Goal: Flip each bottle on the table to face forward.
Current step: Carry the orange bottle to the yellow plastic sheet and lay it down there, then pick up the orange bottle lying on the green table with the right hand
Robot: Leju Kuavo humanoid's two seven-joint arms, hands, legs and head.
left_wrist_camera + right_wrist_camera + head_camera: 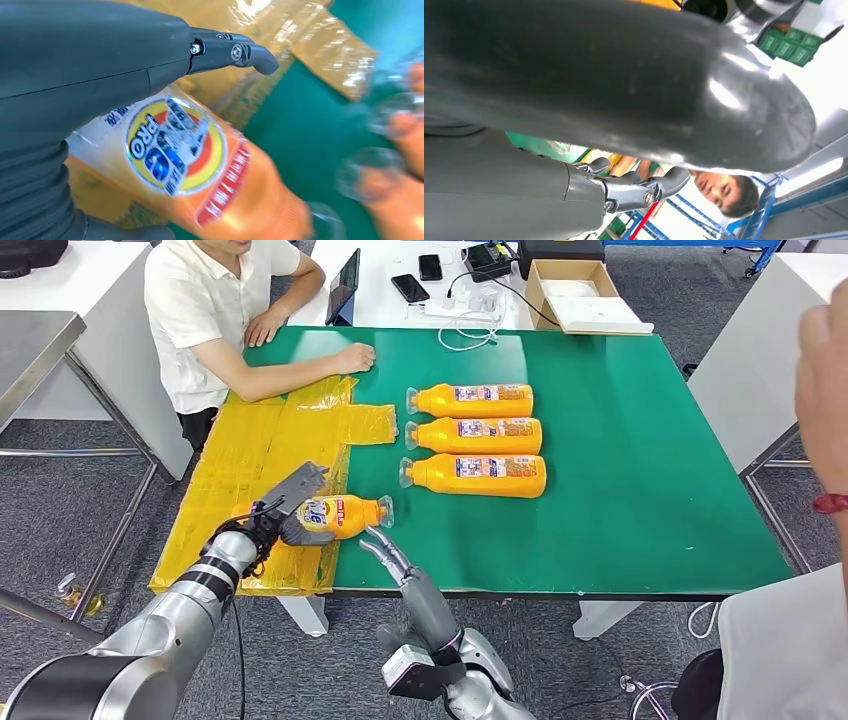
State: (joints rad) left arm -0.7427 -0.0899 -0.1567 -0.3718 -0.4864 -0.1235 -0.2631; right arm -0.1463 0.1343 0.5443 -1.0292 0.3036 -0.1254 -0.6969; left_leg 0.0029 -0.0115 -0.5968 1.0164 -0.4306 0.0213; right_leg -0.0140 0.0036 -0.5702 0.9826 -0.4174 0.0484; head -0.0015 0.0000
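Left hand (pixel 285 508): fingers are open over the near bottle (pixel 340 514), thumb under and the flat upper part of the hand over its rear half, and the bottle is not held. In the left wrist view the round printed front label (pixel 175 145) is seen facing the camera, with one dark finger (pixel 235 52) extended above the bottle body. The near bottle is lying sideways, clear cap end pointing toward the right hand (pixel 385 550), at the seam where the yellow taped sheet (pixel 260 455) meets the green table mat (pixel 620 480). Right hand: fingers are loosely apart, nothing held, tips well above the height of the bottle's cap at the table's near edge. Three more orange bottles (pixel 475 433) are laid in a row mid-table, caps left, well apart from both hands. A person's forearm (pixel 300 375) is rested on the far-left edge.
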